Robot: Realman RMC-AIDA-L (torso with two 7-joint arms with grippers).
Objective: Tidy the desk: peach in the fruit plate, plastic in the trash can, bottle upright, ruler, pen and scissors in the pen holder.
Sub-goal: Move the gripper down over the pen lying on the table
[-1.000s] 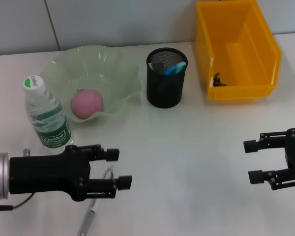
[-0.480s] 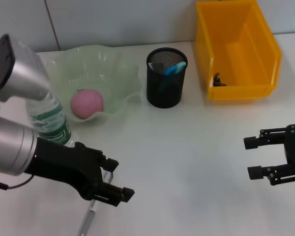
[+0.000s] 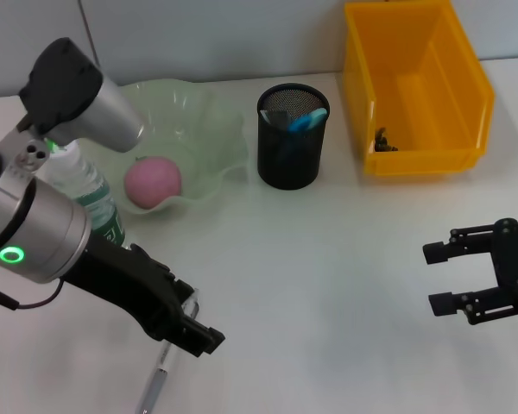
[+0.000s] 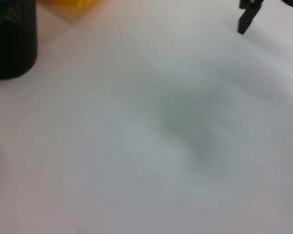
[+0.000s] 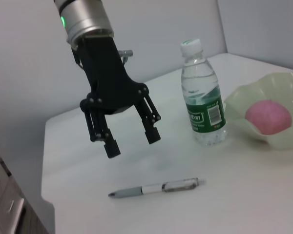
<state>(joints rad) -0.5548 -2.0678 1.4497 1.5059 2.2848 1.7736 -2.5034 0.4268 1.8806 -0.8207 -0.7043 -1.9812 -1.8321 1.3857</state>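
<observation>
Over the desk's left side, the left gripper (image 5: 130,139) hung with jaws spread, empty, just above the pen (image 5: 158,188), which lay flat near the upright bottle (image 3: 93,207). The pen step looked in hand: next it would need to descend, close, and carry to the pen holder (image 3: 293,136). The bottle's green label read C'estbon. At the right, the right gripper (image 3: 449,278) waited, released.

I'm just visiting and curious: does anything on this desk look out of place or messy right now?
Only the pen: it lies flat on the table, away from the black pen holder. The left tool hangs open above it. The bottle stands upright and the peach sits in the fruit plate.
</observation>
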